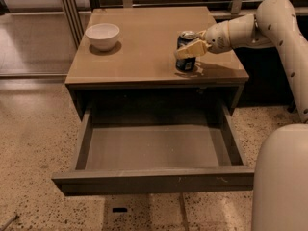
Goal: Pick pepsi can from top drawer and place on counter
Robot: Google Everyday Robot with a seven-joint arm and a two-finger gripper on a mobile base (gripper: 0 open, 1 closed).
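The pepsi can (186, 64), dark with a silver top, stands upright on the tan counter (144, 52) near its front right corner. My gripper (186, 49) reaches in from the right and is opening around the can at mid height. Its near tan finger (191, 49) lies across the can's front; the far finger is hidden behind the can. The top drawer (154, 179) is pulled wide open below the counter, and its grey floor is bare.
A white bowl (102, 35) sits at the counter's back left. My white arm (269, 23) comes in from the upper right, and a white part of my body (281, 177) fills the lower right. Speckled floor surrounds the table; metal rails stand behind it.
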